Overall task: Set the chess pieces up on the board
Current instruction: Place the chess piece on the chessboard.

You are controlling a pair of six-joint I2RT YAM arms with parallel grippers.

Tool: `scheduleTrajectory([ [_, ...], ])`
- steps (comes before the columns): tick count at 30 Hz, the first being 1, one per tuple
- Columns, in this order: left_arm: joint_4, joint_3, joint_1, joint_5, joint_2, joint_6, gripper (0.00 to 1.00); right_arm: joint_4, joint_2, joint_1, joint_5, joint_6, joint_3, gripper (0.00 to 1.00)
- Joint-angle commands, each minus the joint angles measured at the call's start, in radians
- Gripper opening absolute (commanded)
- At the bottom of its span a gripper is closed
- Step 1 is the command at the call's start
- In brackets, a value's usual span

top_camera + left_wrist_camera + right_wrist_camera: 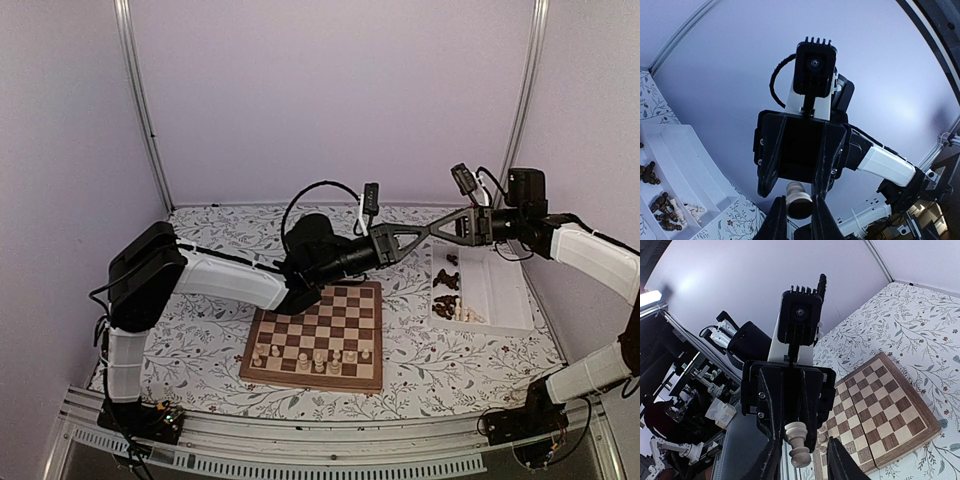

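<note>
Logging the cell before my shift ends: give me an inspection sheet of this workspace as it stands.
Surface: floral cloth, lying flat.
Job's things: board near the centre; pale pieces on its near rows; dark pieces and a few pale ones in the white tray on the right; one lifted piece in mid-air.
Clutter: nothing seen.
Grippers: left gripper shut on the lifted piece; right gripper open around it.
Cables: black cable looped above the left arm.
Surroundings: plain walls, metal posts.
</note>
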Motion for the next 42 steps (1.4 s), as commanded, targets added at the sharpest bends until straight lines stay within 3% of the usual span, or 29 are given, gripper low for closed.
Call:
scheduleTrajectory([
  [1, 0.014, 0.017, -0.011, 0.023, 0.010, -0.004, 0.09, -0.027, 0.011, 0.007, 0.012, -0.027, 0.022, 0.29],
  [6, 0.012, 0.021, -0.011, 0.017, 0.012, -0.003, 0.09, -0.026, -0.003, 0.007, 0.003, -0.029, 0.016, 0.14],
  [9, -0.001, 0.021, -0.011, 0.012, 0.011, -0.002, 0.17, -0.047, -0.013, 0.007, 0.003, -0.035, 0.027, 0.07],
  [13, -0.094, -0.017, -0.007, -0.014, -0.043, 0.065, 0.28, -0.292, -0.010, 0.011, 0.112, -0.214, 0.148, 0.03],
  [16, -0.257, -0.092, -0.002, -0.078, -0.158, 0.200, 0.35, -0.499, 0.010, 0.044, 0.297, -0.452, 0.263, 0.01],
  [22, -0.642, -0.219, 0.006, -0.278, -0.435, 0.477, 0.42, -0.710, 0.040, 0.226, 0.660, -0.729, 0.357, 0.00],
  [30, -1.048, -0.332, 0.022, -0.545, -0.660, 0.574, 0.44, -0.785, 0.102, 0.462, 0.952, -0.875, 0.378, 0.00],
  [36, -1.173, -0.438, 0.049, -0.621, -0.813, 0.535, 0.44, -0.824, 0.180, 0.630, 1.077, -0.929, 0.369, 0.00],
  [42, -1.188, -0.547, 0.052, -0.630, -0.966, 0.483, 0.44, -0.878, 0.301, 0.736, 1.190, -0.961, 0.415, 0.00],
])
